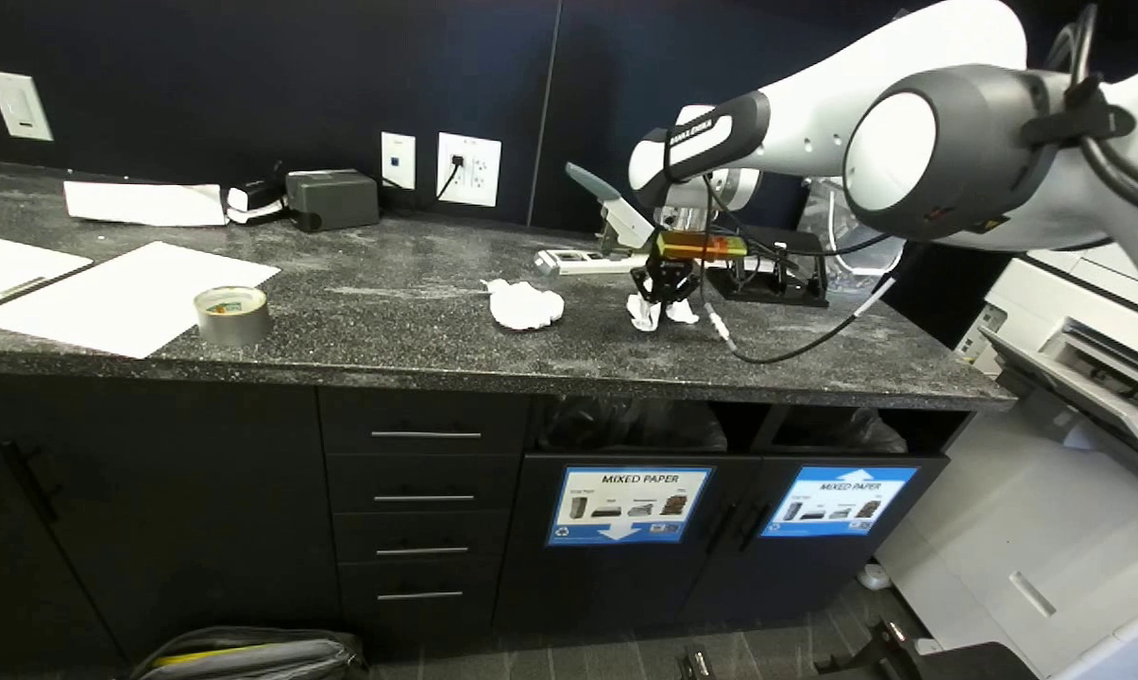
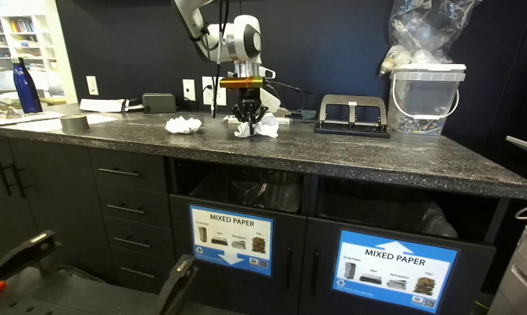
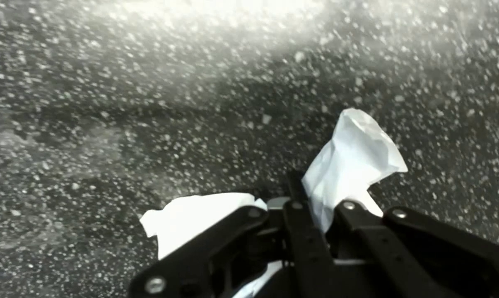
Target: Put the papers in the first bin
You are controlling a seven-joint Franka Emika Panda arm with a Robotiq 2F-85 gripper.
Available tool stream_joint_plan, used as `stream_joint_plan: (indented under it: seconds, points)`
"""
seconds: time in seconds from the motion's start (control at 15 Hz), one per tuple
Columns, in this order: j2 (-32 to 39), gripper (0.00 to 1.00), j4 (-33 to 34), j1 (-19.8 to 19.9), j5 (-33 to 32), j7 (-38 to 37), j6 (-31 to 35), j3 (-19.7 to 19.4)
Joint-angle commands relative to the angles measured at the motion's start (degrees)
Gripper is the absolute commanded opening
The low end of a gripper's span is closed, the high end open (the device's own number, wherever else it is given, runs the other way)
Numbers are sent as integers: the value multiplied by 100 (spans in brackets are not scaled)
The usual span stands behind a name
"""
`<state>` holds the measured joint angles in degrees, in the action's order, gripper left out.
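Observation:
One white crumpled paper (image 1: 644, 313) lies on the dark speckled counter under my gripper (image 1: 665, 298); the paper also shows in an exterior view (image 2: 267, 126). In the wrist view the gripper (image 3: 319, 207) is shut on this paper, with a fold (image 3: 353, 153) squeezed between the fingers and white parts sticking out on both sides. The fingertips are down at counter level and partly hidden. Another crumpled paper (image 1: 524, 306) lies apart on the counter, also seen in an exterior view (image 2: 183, 125). Two lined bins, one bin (image 2: 263, 190) and another bin (image 2: 438, 225), sit below behind "MIXED PAPER" doors.
The counter edge (image 2: 289, 159) overhangs the bin openings. Behind the gripper stand a stapler (image 1: 616, 212) and a hole punch (image 2: 353, 116). A clear bucket (image 2: 427, 96) stands near the wall. A tape roll (image 1: 232, 316) and flat sheets (image 1: 134, 293) lie farther along.

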<state>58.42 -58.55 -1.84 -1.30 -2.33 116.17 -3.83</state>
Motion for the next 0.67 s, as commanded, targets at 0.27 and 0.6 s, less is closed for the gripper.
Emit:
stream_joint_plan:
  seconds: [0.27,0.6]
  points:
    - [-1595,11,-2376,513,-434,1393,427,84]
    - [-2484,10,-3697,893,-427,1772,785,16]
